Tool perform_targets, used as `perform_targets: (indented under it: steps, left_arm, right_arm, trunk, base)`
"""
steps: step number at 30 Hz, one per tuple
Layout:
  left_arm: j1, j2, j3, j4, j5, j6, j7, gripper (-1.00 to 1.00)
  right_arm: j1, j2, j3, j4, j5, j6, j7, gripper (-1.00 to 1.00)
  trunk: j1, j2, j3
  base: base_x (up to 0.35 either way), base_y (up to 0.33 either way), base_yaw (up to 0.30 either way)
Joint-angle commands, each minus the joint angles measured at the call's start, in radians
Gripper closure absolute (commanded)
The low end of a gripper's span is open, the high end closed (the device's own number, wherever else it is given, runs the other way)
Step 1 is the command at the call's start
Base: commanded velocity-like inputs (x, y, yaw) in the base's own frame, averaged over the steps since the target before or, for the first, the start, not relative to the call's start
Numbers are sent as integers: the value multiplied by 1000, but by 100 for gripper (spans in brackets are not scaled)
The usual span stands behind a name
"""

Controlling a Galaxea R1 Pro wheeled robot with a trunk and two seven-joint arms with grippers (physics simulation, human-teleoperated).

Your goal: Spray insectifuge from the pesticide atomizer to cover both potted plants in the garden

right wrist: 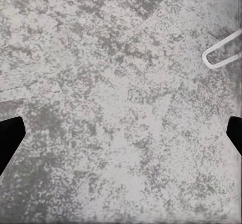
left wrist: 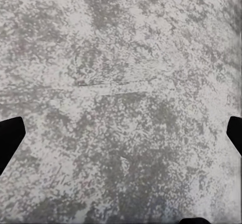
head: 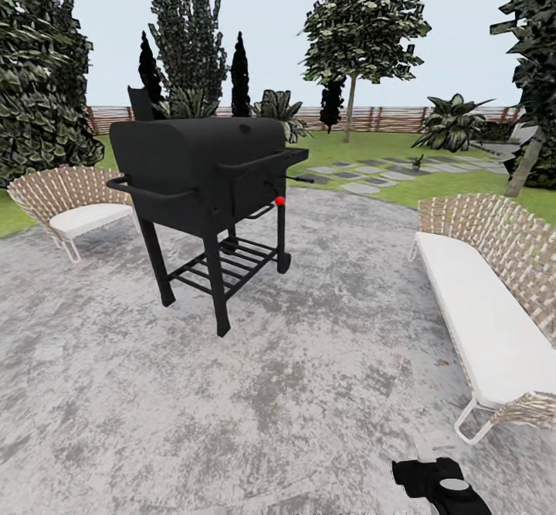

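**Still on the patio: the barbecue holds what looks like the sprayer, and the seats crowd the way**

The robot stands on mottled grey stone paving (head: 232, 391). Both wrist views look down on this paving. The left gripper (left wrist: 121, 133) and the right gripper (right wrist: 121, 133) each show dark fingertips at opposite edges of the frame — spread wide, with nothing between them. In the head view a black part of the right arm (head: 440, 484) sits at the lower right.

A black barbecue grill (head: 202, 161) stands at centre left. At its side shelf sits a small dark object with a red tip (head: 279, 200); this may be the pesticide atomizer, though it is too small here to be sure. A small leafy rosette (head: 418, 162) by the stepping stones at centre right, on the lawn (head: 363, 148) before the slat fence (head: 386, 117), could be one of the potted plants; the other cannot be picked out.

Risks from here:
- The base could clip the white-cushioned wicker bench (head: 494, 299) at right — its metal leg (right wrist: 222, 53) already lies close beside the right arm.
- A careless reach might knock the slim bottle off the shelf or catch the grill's handle.
- Mistaking another red-marked thing for the sprayer would waste the approach.
- The wicker chair (head: 69, 202) at left narrows any detour around the grill.
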Motion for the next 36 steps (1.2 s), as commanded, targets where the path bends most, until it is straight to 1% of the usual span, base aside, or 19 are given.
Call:
perform_targets:
  steps: [1, 6, 12, 13, 16, 19, 21, 26, 30, 36]
  left_arm:
    - [0, 0, 0, 0, 0, 0, 0, -100]
    - [0, 0, -1, 1, -1, 1, 0, -100]
    - [0, -1, -3, 1, -2, 3, 0, -100]
    - [0, -9, -3, 2, -2, 6, 0, -100]
    - [0, -20, -4, 2, -2, 11, 0, -100]
    - [0, -25, -4, 2, -4, 12, -1, -100]
    - [0, -25, -16, 4, -5, 13, -1, -100]
    - [-1, -23, -34, 13, -5, 13, 0, -100]
    - [-3, -24, -36, 20, -5, 9, 0, -100]
    - [-3, -23, -37, 23, -4, 7, 4, -100]
  right_arm:
    - [0, 0, 0, 0, 0, 0, 0, -100]
    - [0, 0, 0, 0, 0, 0, 0, -100]
    - [0, 0, -1, 1, 0, 1, 2, -100]
    - [0, 0, -1, 2, 0, 0, 3, -100]
    - [0, 0, -3, 2, 0, -1, 4, -100]
    - [-6, 0, -3, 3, -2, -3, 6, -100]
    - [-76, 1, -2, 8, -9, 0, 4, -100]
    - [-161, 2, -3, 11, -14, -3, 4, -100]
    - [-184, 3, -4, 11, -17, -8, 9, -100]
    - [-188, 7, -6, 9, -18, -16, 14, -100]
  trunk:
    - [0, 0, -1]
    - [0, 0, -4]
    - [0, 0, -6]
    - [0, 0, -6]
    - [0, 0, -6]
    - [0, 0, -6]
    - [0, 0, -6]
    - [0, 0, -6]
    - [0, 0, -6]
    - [0, 0, -6]
  base:
    - [6, -112, -284]
    - [129, -166, -233]
    - [280, -133, -28]
    - [308, -26, -1]
    - [311, -11, -1]
    - [313, -2, 0]
    - [313, 0, 0]
    - [313, 0, 0]
    - [313, 0, 0]
    - [313, 0, 0]
